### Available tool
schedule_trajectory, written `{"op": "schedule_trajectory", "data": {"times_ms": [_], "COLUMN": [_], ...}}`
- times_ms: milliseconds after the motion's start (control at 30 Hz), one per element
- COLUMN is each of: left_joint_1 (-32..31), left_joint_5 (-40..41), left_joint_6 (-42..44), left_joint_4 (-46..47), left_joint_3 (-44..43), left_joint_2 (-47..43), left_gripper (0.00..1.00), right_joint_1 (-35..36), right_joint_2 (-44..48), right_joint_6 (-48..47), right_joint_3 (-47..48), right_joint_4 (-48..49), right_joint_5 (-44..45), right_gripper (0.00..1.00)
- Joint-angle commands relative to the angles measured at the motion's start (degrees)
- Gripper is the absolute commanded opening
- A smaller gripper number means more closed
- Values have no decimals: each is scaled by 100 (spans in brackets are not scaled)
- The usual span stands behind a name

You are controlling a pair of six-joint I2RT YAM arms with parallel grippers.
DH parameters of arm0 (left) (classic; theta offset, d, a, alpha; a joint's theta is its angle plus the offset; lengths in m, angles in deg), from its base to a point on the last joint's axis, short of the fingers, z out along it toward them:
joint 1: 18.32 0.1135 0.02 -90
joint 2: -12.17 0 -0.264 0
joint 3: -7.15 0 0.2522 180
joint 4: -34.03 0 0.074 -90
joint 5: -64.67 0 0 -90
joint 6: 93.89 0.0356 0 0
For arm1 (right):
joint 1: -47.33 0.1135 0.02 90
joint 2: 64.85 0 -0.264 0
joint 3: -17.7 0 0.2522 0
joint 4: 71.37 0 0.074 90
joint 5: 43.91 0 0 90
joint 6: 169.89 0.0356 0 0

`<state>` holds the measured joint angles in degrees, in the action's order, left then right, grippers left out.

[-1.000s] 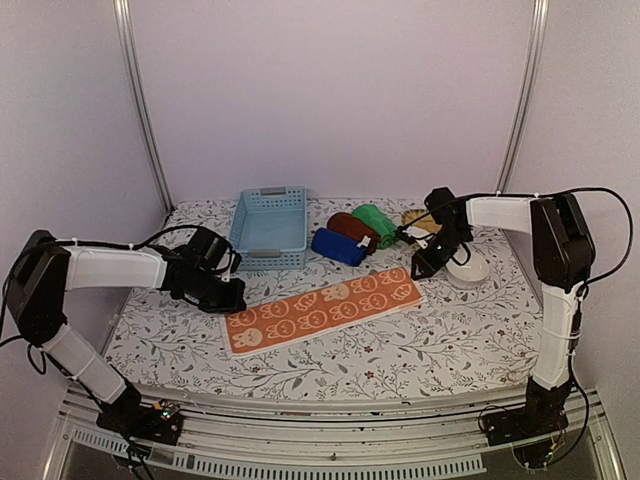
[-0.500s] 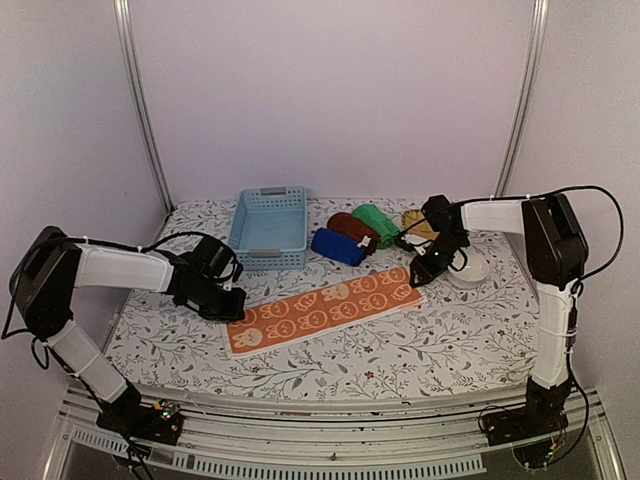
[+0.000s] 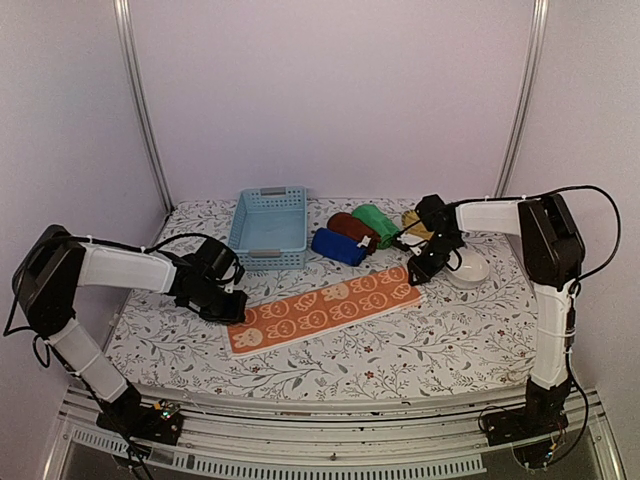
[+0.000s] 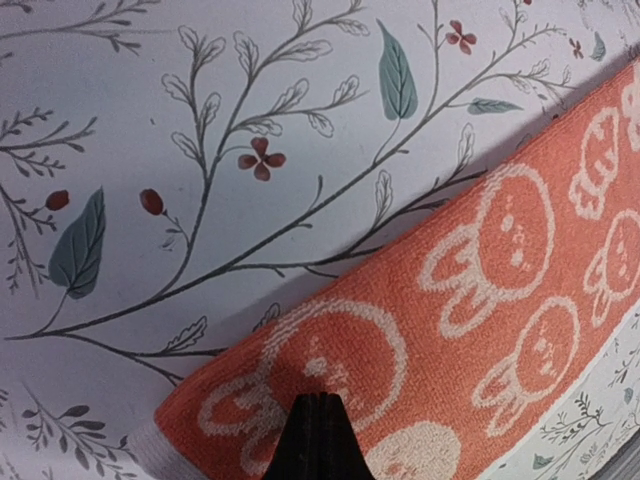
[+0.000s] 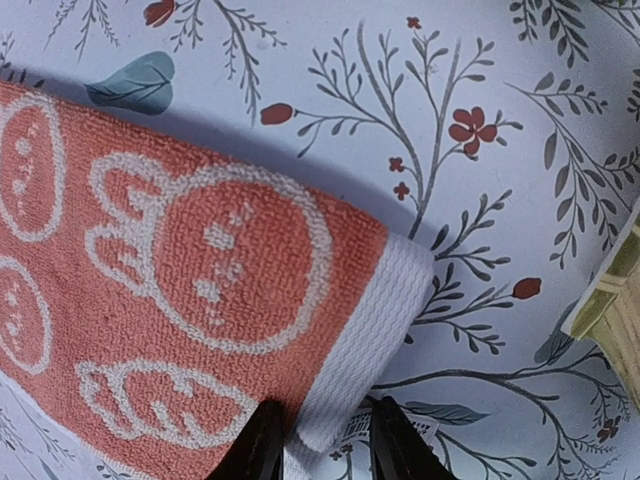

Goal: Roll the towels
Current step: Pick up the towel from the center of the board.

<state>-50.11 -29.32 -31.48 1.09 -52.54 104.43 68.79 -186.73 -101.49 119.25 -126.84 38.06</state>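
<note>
The orange towel with a white pattern [image 3: 322, 308] lies flat and unrolled across the middle of the table. My left gripper [image 3: 234, 309] is at its left end. In the left wrist view the gripper [image 4: 318, 432] is shut, its tips resting on the orange towel [image 4: 480, 300]. My right gripper [image 3: 421, 271] is at the towel's right end. In the right wrist view it [image 5: 325, 442] is open, with the towel's white hem corner [image 5: 375, 330] between the fingers. Rolled dark blue [image 3: 338, 246], maroon [image 3: 352, 228] and green [image 3: 376, 225] towels lie behind.
A light blue plastic basket [image 3: 270, 228] stands at the back, left of the rolled towels. A yellow wicker tray [image 3: 418, 219] sits at the back right; its corner shows in the right wrist view [image 5: 612, 300]. A white round object [image 3: 469, 270] lies just right of my right gripper.
My left gripper has lowered a little, onto the orange towel's left end. My right gripper has lowered a little, at the towel's right end.
</note>
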Motion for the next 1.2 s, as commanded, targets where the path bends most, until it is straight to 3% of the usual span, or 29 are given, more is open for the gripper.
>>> {"op": "schedule_trajectory", "data": {"times_ms": [0, 400, 500, 600, 1167], "left_joint_1": [-82, -90, -89, -91, -80], "left_joint_5": [55, 117, 116, 146, 200], "left_joint_6": [54, 81, 96, 123, 136], "left_joint_4": [-16, -25, -49, -85, -112], "left_joint_3": [80, 93, 85, 67, 22], "left_joint_2": [-42, -97, -95, -116, -86], "left_gripper": [0, 0, 0, 0, 0], "right_joint_1": [131, 130, 48, -84, -675], "right_joint_2": [-333, -484, -428, -354, -392], "right_joint_6": [34, -49, -66, -109, -240], "right_joint_3": [-199, -21, 99, 256, 1947], "right_joint_4": [-85, -215, -256, -327, -1746], "right_joint_5": [466, 732, 715, 653, -1660], "right_gripper": [32, 20, 8, 4, 3]}}
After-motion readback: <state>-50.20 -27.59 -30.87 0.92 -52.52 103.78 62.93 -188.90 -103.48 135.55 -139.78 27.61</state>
